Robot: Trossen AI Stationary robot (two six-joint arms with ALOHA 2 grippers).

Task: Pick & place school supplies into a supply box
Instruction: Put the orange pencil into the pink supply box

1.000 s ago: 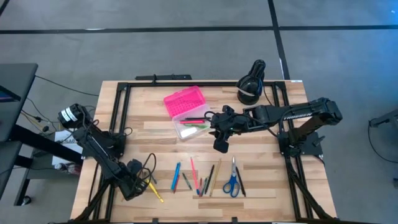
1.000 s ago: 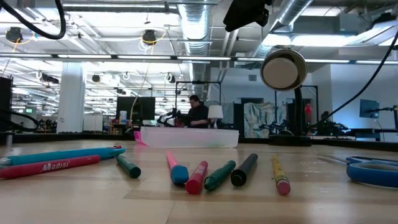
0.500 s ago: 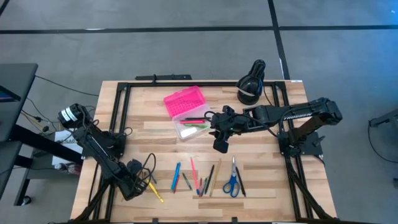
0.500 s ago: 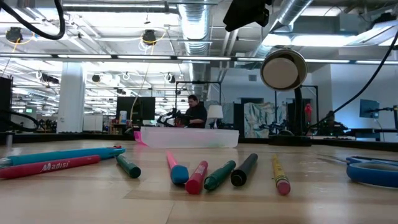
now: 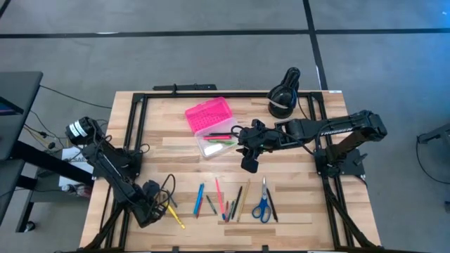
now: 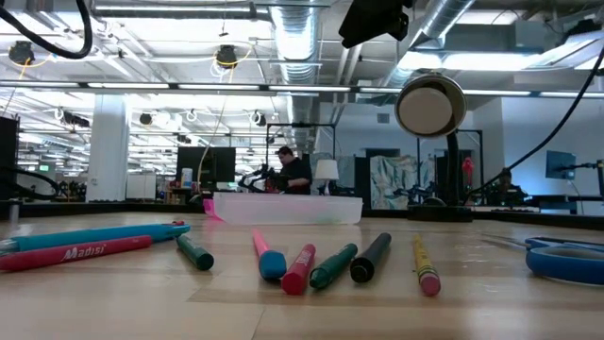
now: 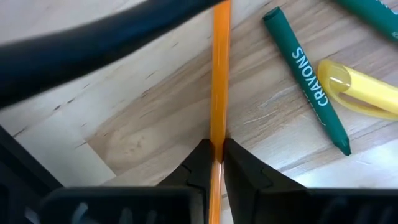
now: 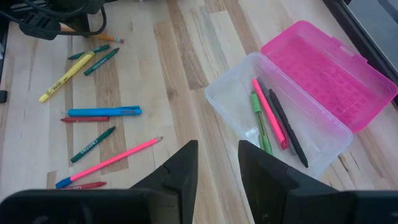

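Orange pencil (image 7: 218, 74) clamped in the left gripper (image 7: 213, 152) at the table's (image 5: 176, 151) front-left corner. Right gripper (image 8: 214, 163), fingers apart, hovers beside the pencil case (image 8: 292, 106), pink lid open; pink, green and dark pens (image 8: 270, 115) lie inside.

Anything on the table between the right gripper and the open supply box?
No. In the right wrist view, only bare wood separates the right gripper from the supply box.
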